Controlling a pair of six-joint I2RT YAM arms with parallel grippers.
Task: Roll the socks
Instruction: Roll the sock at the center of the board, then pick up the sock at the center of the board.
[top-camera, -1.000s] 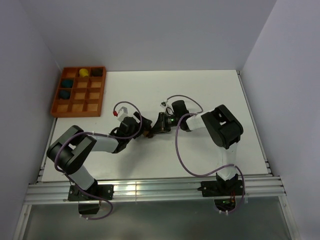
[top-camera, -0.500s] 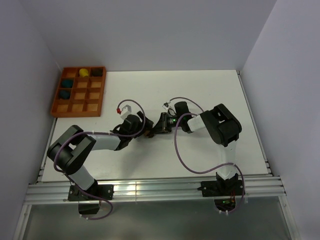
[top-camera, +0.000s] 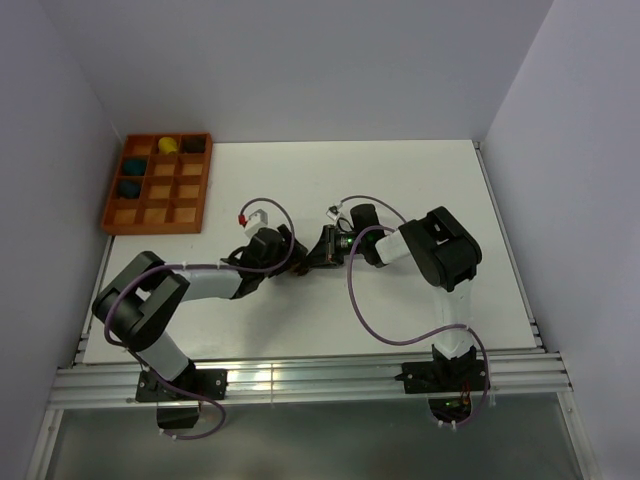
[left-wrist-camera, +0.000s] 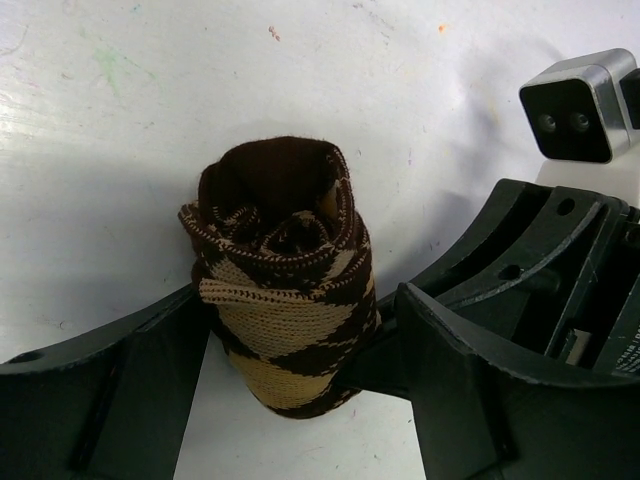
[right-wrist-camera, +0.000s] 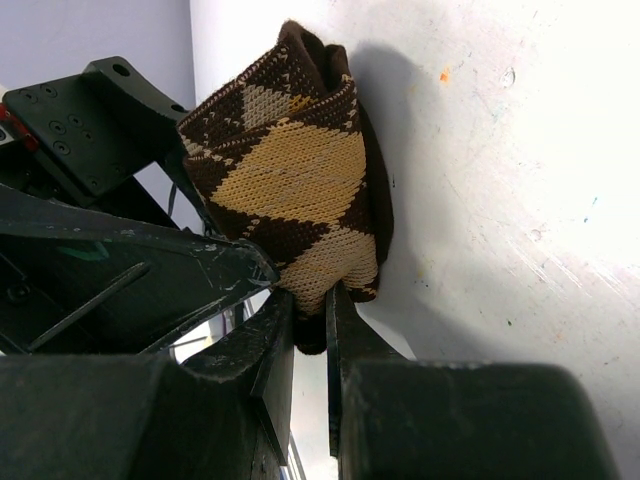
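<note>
**Sock rolled and held between both arms, mid-table**

The brown-and-tan sock (left-wrist-camera: 285, 300) is already a tight roll. The left gripper (left-wrist-camera: 290, 345) is closing around its sides, and the right gripper (right-wrist-camera: 310, 325), fingers nearly together, pinches the dark cuff edge. What is left looks like finishing the cuff tuck and letting go. Other bundles (top-camera: 132, 167) sit in the tray (top-camera: 158, 213) at ten o'clock.

A white table (top-camera: 420, 190), faintly scuffed and speckled, stood enclosed on three sides by pale lavender walls (top-camera: 300, 60). Aluminium rails (top-camera: 320, 385) ran along its near edge, a grey surface (top-camera: 300, 445) beyond them. Even light cast soft shadows
</note>
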